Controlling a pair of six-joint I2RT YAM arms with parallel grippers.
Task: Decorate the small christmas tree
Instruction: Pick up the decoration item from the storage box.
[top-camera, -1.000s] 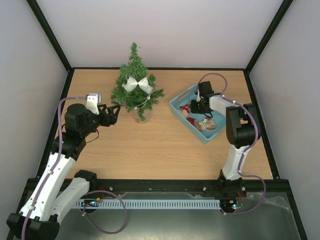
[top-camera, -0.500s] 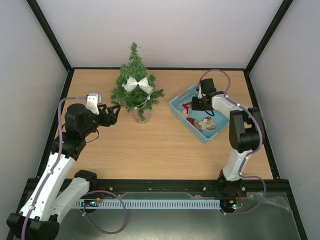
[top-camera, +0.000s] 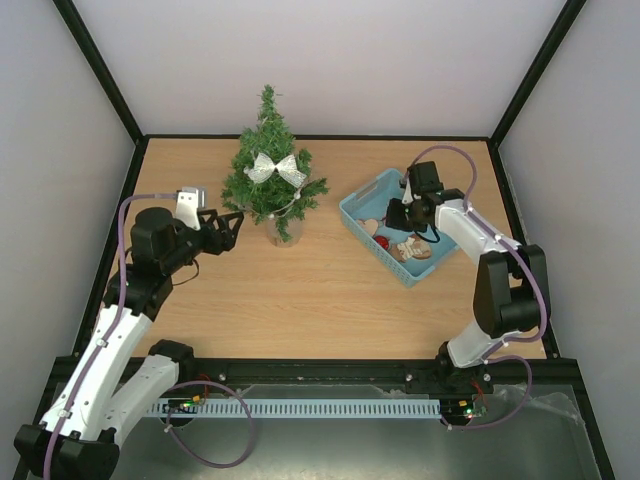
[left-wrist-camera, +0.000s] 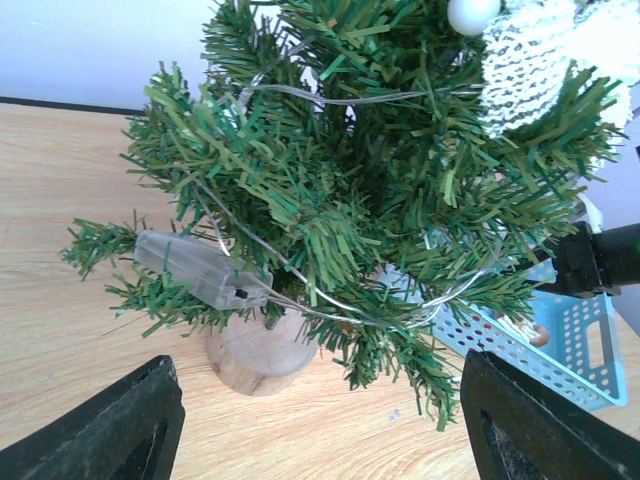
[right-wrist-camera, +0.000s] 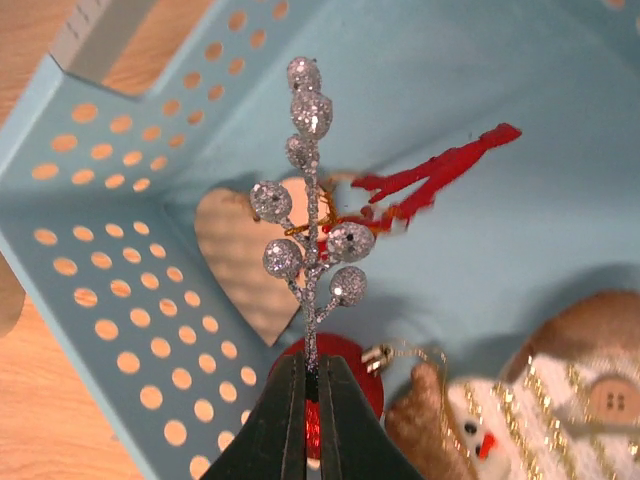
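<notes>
The small christmas tree (top-camera: 271, 170) stands on a wooden stump base at the back middle, with a silver bow (top-camera: 275, 168) and a wire light string on it. It fills the left wrist view (left-wrist-camera: 380, 200). My left gripper (top-camera: 226, 229) is open just left of the tree's base, empty. My right gripper (top-camera: 398, 214) is shut on the stem of a silver glitter berry sprig (right-wrist-camera: 308, 220), held above the blue basket (top-camera: 362, 225). Under it lie a red bauble (right-wrist-camera: 345, 375), a wooden heart (right-wrist-camera: 235, 265), a red twig and a snowman ornament (right-wrist-camera: 530, 420).
The basket (right-wrist-camera: 120, 330) sits at the right of the wooden table. A clear battery box (left-wrist-camera: 200, 268) of the light string hangs in the tree's lower branches. Black frame posts and grey walls close in the table on three sides.
My right arm has swung its elbow out to the right and the gripper has lifted over the basket. The left arm has barely moved.
</notes>
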